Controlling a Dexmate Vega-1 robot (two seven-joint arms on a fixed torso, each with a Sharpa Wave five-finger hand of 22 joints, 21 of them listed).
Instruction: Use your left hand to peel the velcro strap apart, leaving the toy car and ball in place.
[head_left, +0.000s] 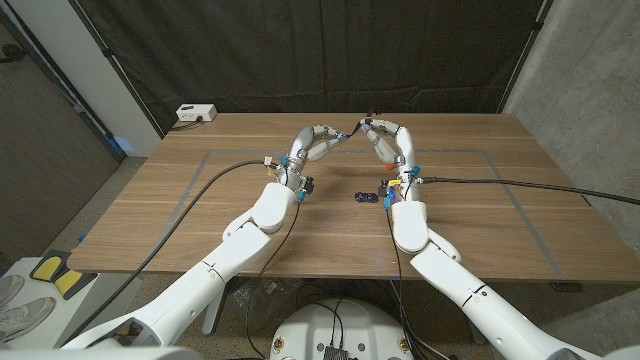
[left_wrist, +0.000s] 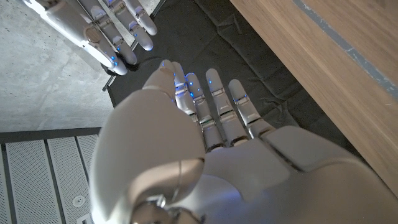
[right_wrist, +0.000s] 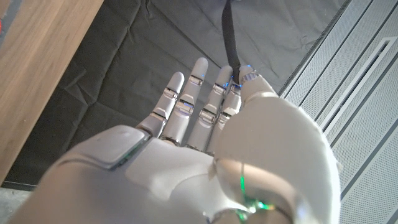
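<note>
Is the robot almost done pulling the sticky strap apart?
Not yet, it seems. Done: the right hand pinches the black strap, up off the table. In hand: the left hand is raised beside it, pinching the strap too. Left: peeling the strap. The toy car sits on the table.

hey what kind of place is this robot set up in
Probably a lab or test cell: a bare wooden table marked with tape lines, a black cloth backdrop behind it, concrete walls, and cables trailing across the table.
</note>
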